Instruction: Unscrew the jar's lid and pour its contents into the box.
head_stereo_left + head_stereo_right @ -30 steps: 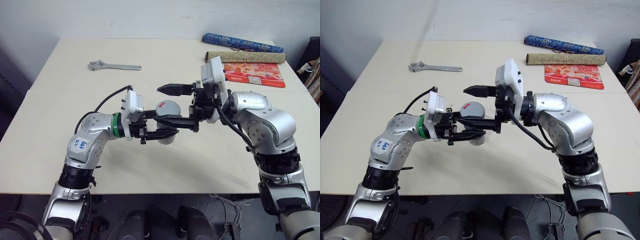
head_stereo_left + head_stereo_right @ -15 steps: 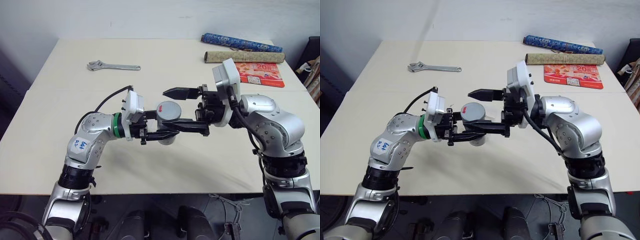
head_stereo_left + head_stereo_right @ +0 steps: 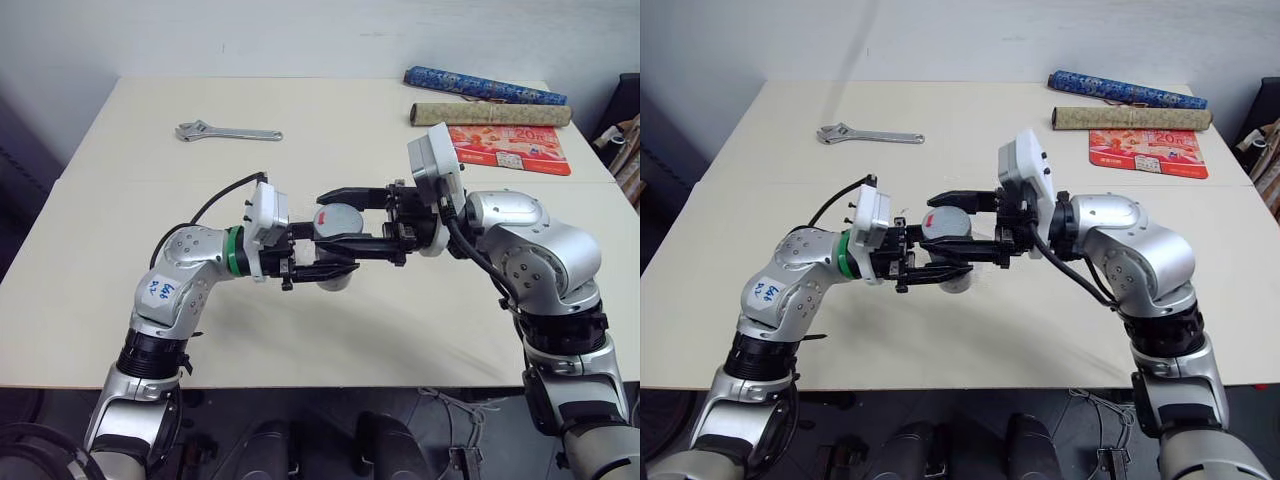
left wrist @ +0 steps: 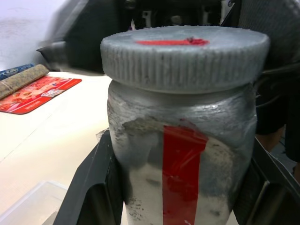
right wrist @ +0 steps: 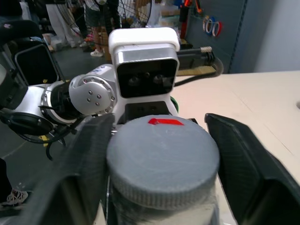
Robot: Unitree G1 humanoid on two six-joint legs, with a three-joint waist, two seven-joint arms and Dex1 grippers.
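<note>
Left claw (image 3: 335,262): I see it shut on the jar's body, fingers either side of the glass, pointing level toward my right arm. Holds jar up off the table.
Jar (image 4: 183,154): upright in left claw, above the table centre, whitish w/ red stripe (image 4: 180,176) down its side. Lid on.
Lid (image 5: 163,157): grey ribbed cap, red mark on top, seated on the jar. Sits between the right claw's two fingers.
Right claw (image 3: 350,215): comes in level from my right, pointing at the left arm. Fingers closed in on the lid's rim, one on the far side, one on the near side. I read it as gripping the lid; in the right wrist view a thin gap seems to show at one finger, so contact there not 100% certain.
Contents: can't make them out through the jar wall.
Box (image 4: 33,206): clear plastic corner visible in left wrist view, on the table below the jar. Can't pick it out in the head views.
Table (image 3: 120,250): pale top.
Wrench (image 3: 228,131): far left part of the table, well apart from the arms.
Rolls (image 3: 485,87): blue one + brownish one (image 3: 490,114), far right edge, lying side by side.
Red booklet (image 3: 510,148): flat, just beside the rolls, near side.
</note>
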